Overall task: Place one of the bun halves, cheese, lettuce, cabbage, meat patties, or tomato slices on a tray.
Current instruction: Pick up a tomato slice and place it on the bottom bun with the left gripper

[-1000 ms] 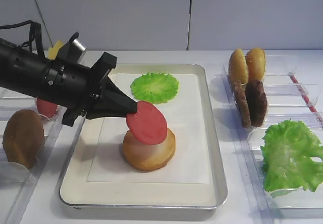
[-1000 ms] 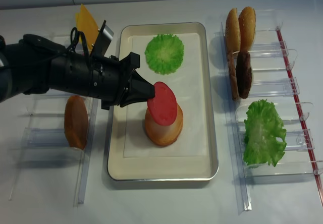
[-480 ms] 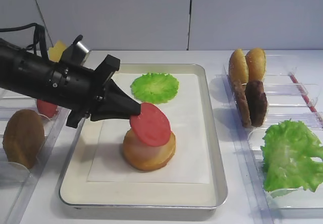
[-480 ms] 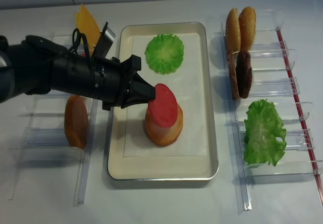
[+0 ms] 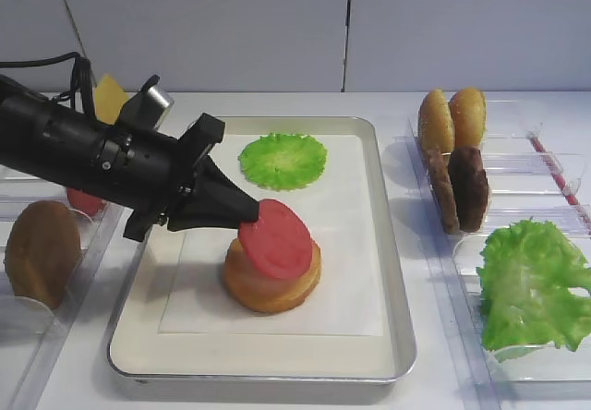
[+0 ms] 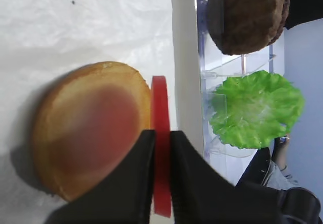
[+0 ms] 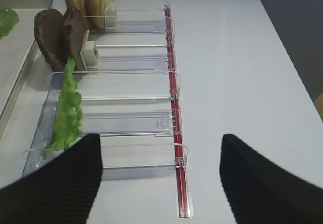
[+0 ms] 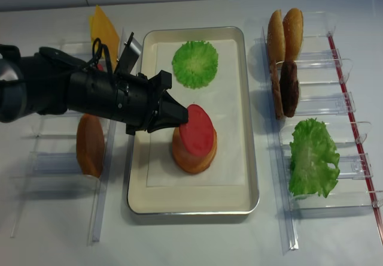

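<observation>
My left gripper (image 5: 251, 214) (image 8: 184, 117) (image 6: 161, 133) is shut on a red tomato slice (image 5: 275, 244) (image 8: 197, 129) (image 6: 160, 95). The slice leans tilted on top of a golden bun half (image 5: 272, 285) (image 8: 192, 155) (image 6: 86, 128). That bun sits mid-tray on the white paper of the silvery tray (image 5: 392, 262) (image 8: 254, 158). A round green lettuce piece (image 5: 283, 159) (image 8: 195, 63) lies flat at the tray's far end. In the right wrist view my right gripper (image 7: 161, 183) is open and holds nothing, over bare table beside the right racks.
Clear racks right of the tray hold upright bun halves (image 5: 451, 119), meat patties (image 5: 466, 188) and a frilly lettuce leaf (image 5: 531, 285). Left racks hold a bun half (image 5: 42, 253), yellow cheese (image 5: 109, 96) and another tomato slice (image 5: 85, 198) behind my arm.
My left gripper has dropped and moved slightly right, bringing the tomato slice from above the bun down onto it, still tilted.
</observation>
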Motion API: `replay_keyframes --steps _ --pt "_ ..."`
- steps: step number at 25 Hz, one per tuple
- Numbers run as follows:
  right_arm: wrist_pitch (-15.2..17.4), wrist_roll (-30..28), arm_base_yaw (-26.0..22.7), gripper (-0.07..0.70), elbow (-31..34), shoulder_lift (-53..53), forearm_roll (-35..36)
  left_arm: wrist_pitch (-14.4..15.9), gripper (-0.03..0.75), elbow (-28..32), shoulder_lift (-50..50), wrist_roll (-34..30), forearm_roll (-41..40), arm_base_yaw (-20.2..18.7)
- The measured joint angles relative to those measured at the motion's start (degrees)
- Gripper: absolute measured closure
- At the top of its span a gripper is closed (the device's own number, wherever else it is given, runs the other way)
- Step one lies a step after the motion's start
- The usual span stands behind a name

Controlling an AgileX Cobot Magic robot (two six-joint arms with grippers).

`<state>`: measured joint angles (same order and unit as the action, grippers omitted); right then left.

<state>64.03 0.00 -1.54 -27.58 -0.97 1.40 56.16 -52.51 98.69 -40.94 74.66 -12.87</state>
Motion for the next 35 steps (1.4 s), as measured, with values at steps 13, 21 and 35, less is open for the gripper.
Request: replay_keyframes --steps 13,21,35 --pt "0.0 0.0 0.0 0.104 0.0 0.0 0.0 0.73 0.644 0.0 0.0 -0.04 -1.14 -0.01" --pt "0.0 0.0 0.0 0.104 0.0 0.0 0.0 -0.08 0.644 0.0 0.0 -0.13 0.33 -0.01" --pt "0.0 0.0 0.0 0.104 0.0 0.0 0.0 -0.08 0.644 0.0 0.26 -0.26 0.36 -0.01"
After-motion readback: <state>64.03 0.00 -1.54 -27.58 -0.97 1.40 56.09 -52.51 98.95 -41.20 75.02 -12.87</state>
